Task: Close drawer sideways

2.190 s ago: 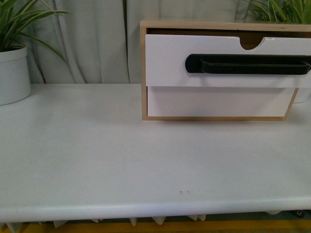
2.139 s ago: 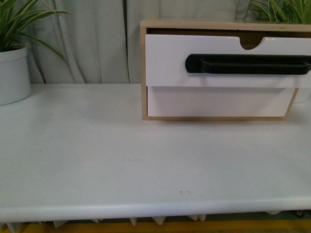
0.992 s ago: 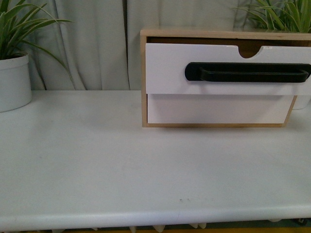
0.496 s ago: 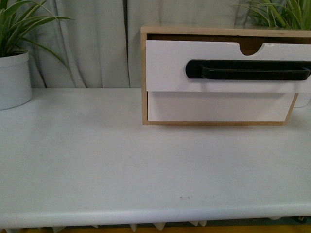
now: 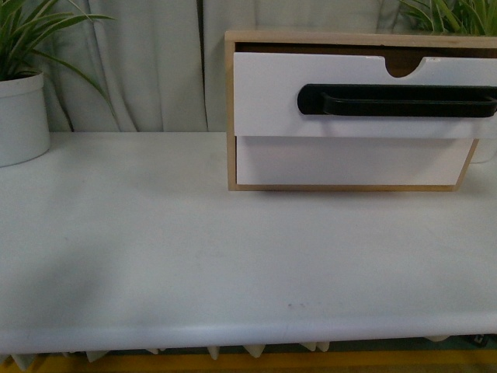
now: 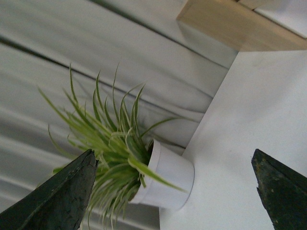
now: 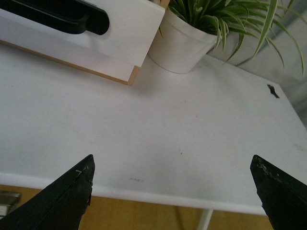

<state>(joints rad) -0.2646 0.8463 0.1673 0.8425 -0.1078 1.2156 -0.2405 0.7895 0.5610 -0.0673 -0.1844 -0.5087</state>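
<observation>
Surface: a white bench (image 5: pixel 194 256) is carrying everything, with a pale pleated curtain (image 5: pixel 155 70) hanging behind it. The right wrist view is showing yellowish wood under the bench's near edge.

Left claw (image 6: pixel 172 163): its fingers are spreading wide with nothing between them. A spider plant (image 6: pixel 110 143) in a white pot (image 6: pixel 168 177) is standing ahead of it, well apart. A corner of the light-wood box (image 6: pixel 225 24) is showing farther ahead.

Right claw (image 7: pixel 171 160): it is also gaping wide and gripping nothing. It is hovering over bare bench near the front edge.

The drawer (image 5: pixel 268 93) is sitting in the upper bay of the box, ahead of the right claw and well apart from it. Its white face is pointing toward the robot. Its long axis is running crosswise, parallel to the bench's front edge, and the black bar handle (image 5: pixel 396 101) is lying along that axis. The drawer is standing proud of the frame, overhanging the plain lower drawer (image 5: pixel 349 162). The semicircular notch (image 5: pixel 402 67) is opening upward in its top edge.

View differences:
- The front view is showing neither claw, and it is cutting off the drawer's right end.
- The right wrist view is showing that end, with a second potted plant (image 7: pixel 184 45) just beside the box.
- That view is also showing a small dark mark (image 7: pixel 272 90) on the bench.
</observation>
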